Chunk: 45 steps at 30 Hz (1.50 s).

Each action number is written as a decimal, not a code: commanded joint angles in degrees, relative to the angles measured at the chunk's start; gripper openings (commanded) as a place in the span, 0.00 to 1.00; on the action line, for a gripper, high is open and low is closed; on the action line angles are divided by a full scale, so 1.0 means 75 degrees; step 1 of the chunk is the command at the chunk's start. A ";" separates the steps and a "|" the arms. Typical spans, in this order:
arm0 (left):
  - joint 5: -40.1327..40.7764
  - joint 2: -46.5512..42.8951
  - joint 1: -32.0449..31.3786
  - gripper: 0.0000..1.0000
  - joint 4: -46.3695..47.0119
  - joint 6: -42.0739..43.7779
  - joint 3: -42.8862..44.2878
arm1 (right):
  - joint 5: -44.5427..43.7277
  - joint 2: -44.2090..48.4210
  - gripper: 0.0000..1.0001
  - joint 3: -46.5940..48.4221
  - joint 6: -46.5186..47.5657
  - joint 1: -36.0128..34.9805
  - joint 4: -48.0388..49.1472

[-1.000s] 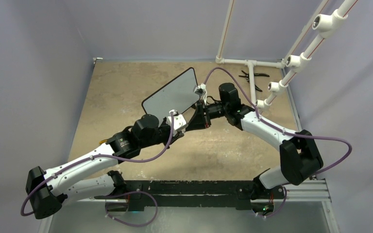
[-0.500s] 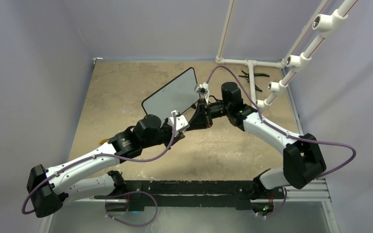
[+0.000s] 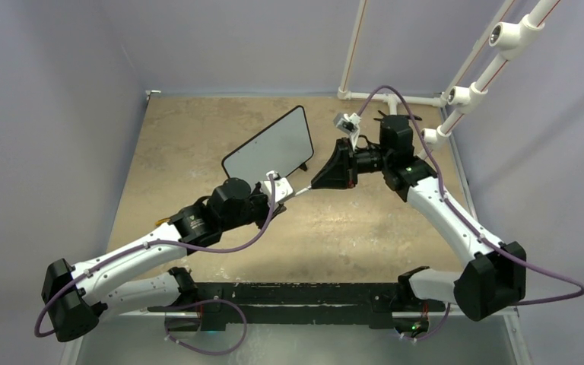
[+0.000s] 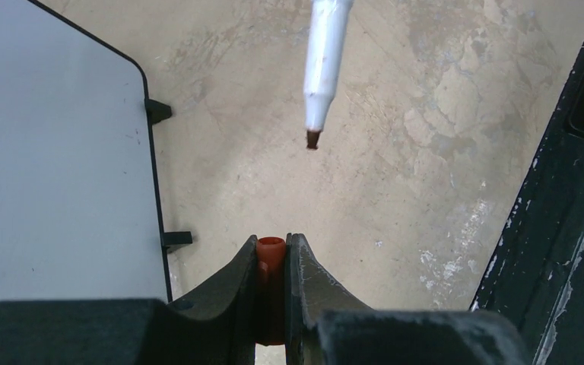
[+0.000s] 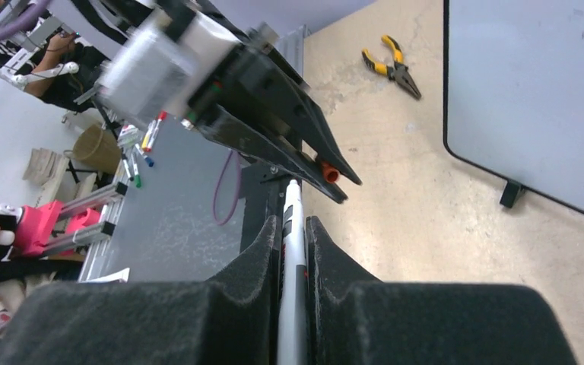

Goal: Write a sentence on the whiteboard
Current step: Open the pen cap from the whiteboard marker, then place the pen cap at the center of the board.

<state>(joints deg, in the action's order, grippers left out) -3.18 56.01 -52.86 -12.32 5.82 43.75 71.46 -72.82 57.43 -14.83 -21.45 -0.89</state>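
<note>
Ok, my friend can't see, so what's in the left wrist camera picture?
The left gripper pinches an orange cap at the bottom, and an uncapped white marker with a dark red tip points down above it, not touching. A blank whiteboard with a black frame sits at left on the table.

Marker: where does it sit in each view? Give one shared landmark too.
Top external: marker, thin white sliver at centre, just below the whiteboard's right end.
Left wrist: marker at top centre, tip pointing down, above the orange cap.
Right wrist: marker at bottom centre, clamped in the right gripper.
Shared landmark: the whiteboard, left side in left wrist, upper right in right wrist.
</note>
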 commanded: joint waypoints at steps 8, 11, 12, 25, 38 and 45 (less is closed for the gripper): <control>0.0618 0.0319 0.0144 0.00 0.0022 -0.0631 0.0262 | -0.3126 0.0766 0.00 0.0711 0.1207 0.0007 -0.1682; 0.0772 0.0818 0.0143 0.00 0.0066 -0.1738 0.0382 | -0.4196 0.1298 0.00 -0.0082 0.0671 -0.0010 -0.0521; 0.0838 0.0952 0.0145 0.00 0.0162 -0.2113 0.0339 | -0.4461 0.1443 0.00 -0.0277 0.0598 -0.0008 -0.0269; 0.2231 0.2647 0.0030 0.00 0.1525 -0.4400 -0.0978 | -0.5208 0.2203 0.00 -0.1484 0.0437 -0.0021 0.1206; 0.2499 0.3636 -0.0147 0.37 0.1525 -0.4315 -0.0719 | -0.5302 0.2637 0.00 -0.1969 0.0466 -0.0025 0.1467; 0.1807 0.2591 0.0048 0.71 0.0714 -0.3495 0.0095 | -0.5513 0.2628 0.00 -0.1932 0.0336 -0.0026 0.1762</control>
<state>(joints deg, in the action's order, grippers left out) 13.47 81.84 -53.56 -4.71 -24.45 37.93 32.12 -53.87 42.70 -11.51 -21.47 8.29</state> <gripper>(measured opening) 0.670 0.137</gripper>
